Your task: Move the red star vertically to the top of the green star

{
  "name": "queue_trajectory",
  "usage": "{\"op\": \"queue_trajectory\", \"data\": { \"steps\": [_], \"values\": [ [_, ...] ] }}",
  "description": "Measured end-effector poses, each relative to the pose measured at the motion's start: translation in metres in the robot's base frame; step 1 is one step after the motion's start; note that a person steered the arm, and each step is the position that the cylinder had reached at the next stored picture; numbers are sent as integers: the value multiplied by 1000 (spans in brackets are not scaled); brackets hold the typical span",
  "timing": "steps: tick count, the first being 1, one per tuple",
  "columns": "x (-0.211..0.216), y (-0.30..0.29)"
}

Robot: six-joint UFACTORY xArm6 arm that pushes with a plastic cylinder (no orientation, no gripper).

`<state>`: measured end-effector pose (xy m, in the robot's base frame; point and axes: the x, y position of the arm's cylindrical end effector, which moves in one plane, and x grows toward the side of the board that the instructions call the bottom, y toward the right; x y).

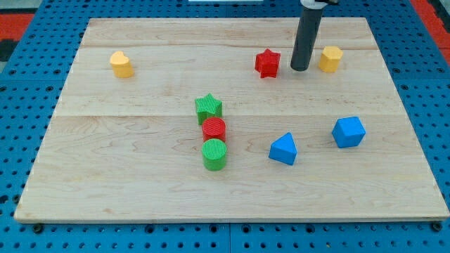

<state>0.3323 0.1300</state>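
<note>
**Red star not yet above green star**

Red star (267, 62) sits near the bench's (140, 176) top edge, well to the view's right of the green star (208, 107). My tip (300, 69) rests just right of it, apart, placed for a leftward push. No gripper fitted, so no jaw state to tell. Judged: shift left remains. Path left looks open; yellow block (121, 64) far off; top edge close.

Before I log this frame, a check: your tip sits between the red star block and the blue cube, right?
Not quite: in the camera view my tip sits between the red star block and the yellow hexagonal block; the blue cube lies lower, toward the view's right.
</note>
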Motion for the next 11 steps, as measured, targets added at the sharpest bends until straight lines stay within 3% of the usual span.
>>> {"op": "queue_trajectory", "data": {
  "steps": [2,5,6,8,9,11],
  "values": [
    [0,-60],
    [0,-97],
    [0,-101],
    [-24,-34],
    [-47,-59],
    [-32,-125]
  ]
}}
